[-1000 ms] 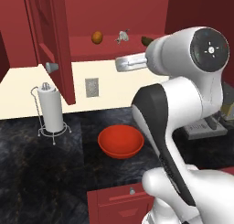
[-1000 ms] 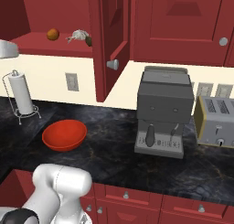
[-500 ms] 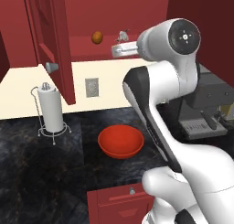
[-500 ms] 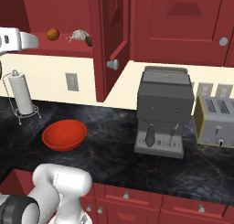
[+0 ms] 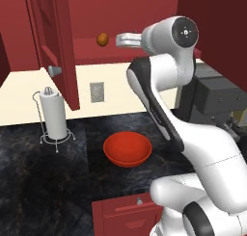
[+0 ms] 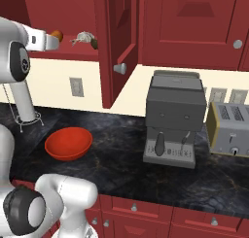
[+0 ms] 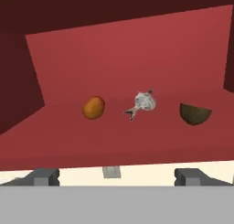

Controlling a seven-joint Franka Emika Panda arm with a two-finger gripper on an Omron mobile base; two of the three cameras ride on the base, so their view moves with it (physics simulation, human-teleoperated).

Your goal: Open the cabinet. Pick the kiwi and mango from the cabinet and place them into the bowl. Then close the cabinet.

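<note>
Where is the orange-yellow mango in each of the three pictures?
Left base view: the mango sits on the open cabinet's shelf, near the top, just left of the gripper.
Right base view: top left on the shelf, partly behind the arm, left of a pale grey thing.
Hand view: left of centre on the shelf, with the grey thing next and the kiwi farthest right.
Shared landmark: the red cabinet shelf.

Cabinet (image 5: 53, 47) shelf, left to right — mango (image 7: 93, 107), garlic bulb (image 7: 144, 102), kiwi (image 7: 195, 114). Worktop (image 6: 121, 144) — bowl (image 5: 127, 149) near front edge, paper-towel stand (image 5: 54, 115) behind-left.
</note>
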